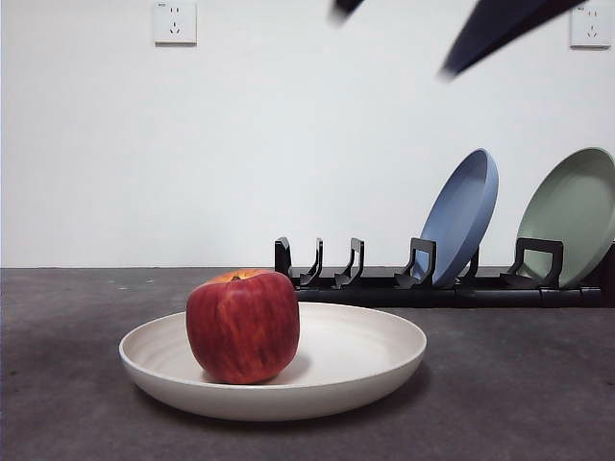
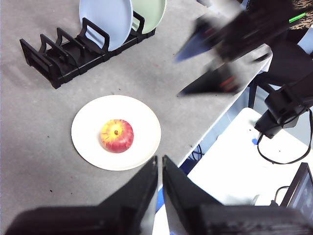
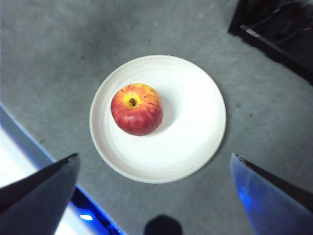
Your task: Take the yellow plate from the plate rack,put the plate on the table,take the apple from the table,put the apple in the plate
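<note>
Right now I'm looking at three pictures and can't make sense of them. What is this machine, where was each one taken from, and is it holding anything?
It is a two-armed robot at a table. One picture comes from a low camera looking level across the table; the other two come from cameras on each arm's wrist, looking down past its own black jaws.

On the table lies a cream plate with a red apple in it, off centre. Behind stands a black plate rack holding a blue plate and a pale green plate, both leaning.

Nothing is held. The right gripper hangs wide open above the plate. The left gripper is shut and empty, waiting off to the side.
</note>
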Available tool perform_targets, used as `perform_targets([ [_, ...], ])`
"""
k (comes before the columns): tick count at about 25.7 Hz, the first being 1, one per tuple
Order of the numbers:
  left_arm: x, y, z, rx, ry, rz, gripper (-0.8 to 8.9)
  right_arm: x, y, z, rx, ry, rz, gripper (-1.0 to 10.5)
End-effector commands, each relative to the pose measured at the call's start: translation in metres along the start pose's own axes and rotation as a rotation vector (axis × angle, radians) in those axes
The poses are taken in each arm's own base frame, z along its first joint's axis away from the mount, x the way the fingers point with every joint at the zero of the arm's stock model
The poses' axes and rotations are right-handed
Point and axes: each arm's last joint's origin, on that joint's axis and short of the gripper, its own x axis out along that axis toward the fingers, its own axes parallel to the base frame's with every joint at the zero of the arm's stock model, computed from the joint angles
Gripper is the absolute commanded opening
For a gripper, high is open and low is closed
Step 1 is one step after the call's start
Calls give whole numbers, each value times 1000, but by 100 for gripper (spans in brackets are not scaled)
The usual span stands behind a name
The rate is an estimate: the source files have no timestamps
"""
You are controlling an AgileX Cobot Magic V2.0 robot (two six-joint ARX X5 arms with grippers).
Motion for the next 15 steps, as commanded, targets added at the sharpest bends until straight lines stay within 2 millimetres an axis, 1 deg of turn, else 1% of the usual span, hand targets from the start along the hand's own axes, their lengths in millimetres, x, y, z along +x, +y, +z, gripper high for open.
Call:
perform_targets([
  [1, 4, -2, 2, 2, 8, 4, 19, -32, -5, -9, 39, -55, 1, 14],
  [3, 6, -2, 3, 3, 14, 6, 19, -52, -8, -16, 50, -84, -7, -10],
  [5, 7, -3, 4, 4, 19, 8, 19, -70, -12, -23, 64, -110, -26, -11],
  [8, 12, -5, 5, 7, 33, 13, 19, -89, -16, -32, 77, -156, -72, -4],
  [11, 16, -7, 7, 11, 49, 20, 19, -100, -20, -38, 153, -207, -108, 1],
  [13, 21, -8, 9, 14, 63, 25, 19, -104, -22, -41, 155, -216, -148, 1],
  [15, 28, -11, 12, 19, 84, 33, 19, -104, -24, -44, 151, -187, -216, 1],
])
